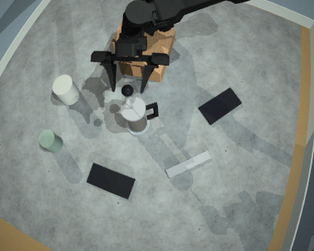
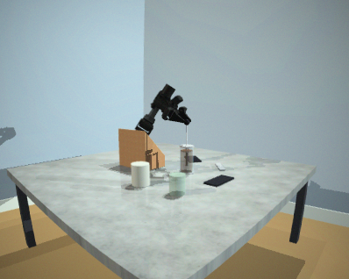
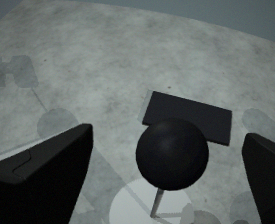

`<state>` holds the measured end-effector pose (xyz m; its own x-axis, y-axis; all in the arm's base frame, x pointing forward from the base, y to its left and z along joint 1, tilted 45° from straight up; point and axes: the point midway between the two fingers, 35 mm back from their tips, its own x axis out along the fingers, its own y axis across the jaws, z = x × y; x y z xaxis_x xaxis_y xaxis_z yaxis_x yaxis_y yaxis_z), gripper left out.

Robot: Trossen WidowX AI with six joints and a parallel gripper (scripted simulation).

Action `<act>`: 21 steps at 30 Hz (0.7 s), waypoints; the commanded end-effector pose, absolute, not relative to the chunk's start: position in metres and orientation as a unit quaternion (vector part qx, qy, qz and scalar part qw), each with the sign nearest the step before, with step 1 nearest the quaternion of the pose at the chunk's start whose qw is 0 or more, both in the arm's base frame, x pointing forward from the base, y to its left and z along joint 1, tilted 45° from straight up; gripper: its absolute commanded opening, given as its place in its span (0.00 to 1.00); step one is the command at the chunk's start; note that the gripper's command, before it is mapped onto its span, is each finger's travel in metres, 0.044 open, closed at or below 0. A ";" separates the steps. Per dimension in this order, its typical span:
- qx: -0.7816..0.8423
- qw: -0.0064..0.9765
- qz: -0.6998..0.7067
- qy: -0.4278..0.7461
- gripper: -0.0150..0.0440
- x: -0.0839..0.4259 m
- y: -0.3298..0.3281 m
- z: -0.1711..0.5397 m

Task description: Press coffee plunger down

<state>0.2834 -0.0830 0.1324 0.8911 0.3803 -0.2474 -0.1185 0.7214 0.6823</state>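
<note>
On worktop [image 1: 242,205]: white cylinder [image 1: 65,90], pale green cup [image 1: 50,141], two black slabs [image 1: 110,181] [image 1: 219,105], grey strip [image 1: 188,164], brown wedge block [image 1: 160,43].

plunger knob [image 3: 172,153] between claw [image 3: 168,163] fingers, gaps either side
</note>
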 end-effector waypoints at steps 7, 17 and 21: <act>0.349 0.908 0.135 0.189 0.46 0.284 -0.083 0.132; 0.349 0.908 0.135 0.189 0.46 0.284 -0.083 0.131; 0.348 0.908 0.135 0.190 0.46 0.286 -0.080 0.126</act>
